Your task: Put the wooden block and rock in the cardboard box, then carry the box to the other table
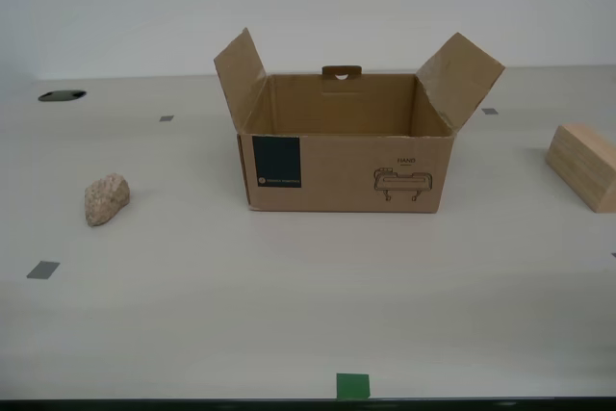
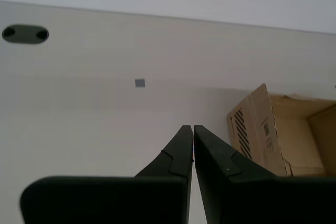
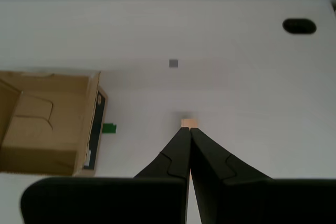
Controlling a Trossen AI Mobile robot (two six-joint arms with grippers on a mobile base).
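Exterior view: the cardboard box [image 1: 346, 166] stands open, flaps up, mid-table toward the far edge. The rock [image 1: 106, 199] lies well apart from it toward the table's edge at the exterior view's left. The wooden block [image 1: 584, 166] rests near the table's edge at the exterior view's right. No arm visible.

Second wrist view: my second gripper [image 2: 191, 128] has its tips pressed together, holding nothing, above bare table [image 2: 105, 119]; the box beside.

First wrist view: my first gripper [image 3: 188, 130] likewise pressed together, empty, the block just beyond its tips.
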